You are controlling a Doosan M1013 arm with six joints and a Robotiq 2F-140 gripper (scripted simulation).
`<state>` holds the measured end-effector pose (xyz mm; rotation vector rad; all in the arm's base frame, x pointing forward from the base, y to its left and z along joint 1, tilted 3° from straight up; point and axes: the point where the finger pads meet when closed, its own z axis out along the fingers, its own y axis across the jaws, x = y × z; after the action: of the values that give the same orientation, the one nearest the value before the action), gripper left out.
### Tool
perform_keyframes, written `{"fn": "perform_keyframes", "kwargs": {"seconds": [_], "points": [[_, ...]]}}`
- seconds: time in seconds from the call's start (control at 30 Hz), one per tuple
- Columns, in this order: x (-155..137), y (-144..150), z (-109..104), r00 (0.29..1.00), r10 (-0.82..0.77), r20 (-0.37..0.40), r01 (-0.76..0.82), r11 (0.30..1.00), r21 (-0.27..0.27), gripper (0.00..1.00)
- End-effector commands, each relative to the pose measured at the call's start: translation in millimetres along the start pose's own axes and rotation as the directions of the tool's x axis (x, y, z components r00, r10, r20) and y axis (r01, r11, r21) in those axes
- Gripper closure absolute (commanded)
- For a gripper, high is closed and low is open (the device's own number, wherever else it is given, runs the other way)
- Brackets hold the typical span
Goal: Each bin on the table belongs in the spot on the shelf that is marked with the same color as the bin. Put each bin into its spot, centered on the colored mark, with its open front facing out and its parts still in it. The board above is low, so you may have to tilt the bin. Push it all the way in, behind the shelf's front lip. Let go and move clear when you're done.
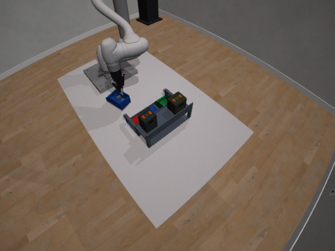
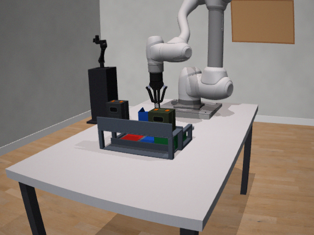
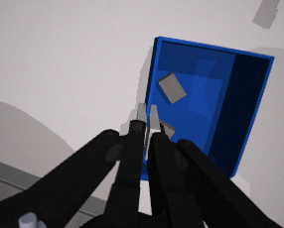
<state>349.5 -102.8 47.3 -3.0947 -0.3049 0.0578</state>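
White tabletop (image 1: 187, 163), boxy blue bin (image 1: 118, 99)

1. The white counter (image 2: 153, 186) stands on dark legs in the middle of a wooden plank floor (image 1: 262, 93).
2. Behind the counter are plain gray walls (image 2: 49, 38) with a pale baseboard.
3. A brown board (image 2: 262, 21) hangs on the wall.
4. A black pedestal (image 2: 102, 93) stands beside the counter.

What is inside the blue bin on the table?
The blue bin holds one grey part in plain view. A second grey piece lies partly behind the gripper, whose fingers pinch the bin's wall.
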Motion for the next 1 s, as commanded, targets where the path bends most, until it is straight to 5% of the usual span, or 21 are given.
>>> {"fn": "perform_keyframes", "kwargs": {"seconds": [0.0,0.97], "points": [[0.0,0.0,-3.1,1.000,0.000,0.000,0.000,1.000,0.000,0.90],[0.0,0.0,-13.2,1.000,0.000,0.000,0.000,1.000,0.000,0.90]]}}
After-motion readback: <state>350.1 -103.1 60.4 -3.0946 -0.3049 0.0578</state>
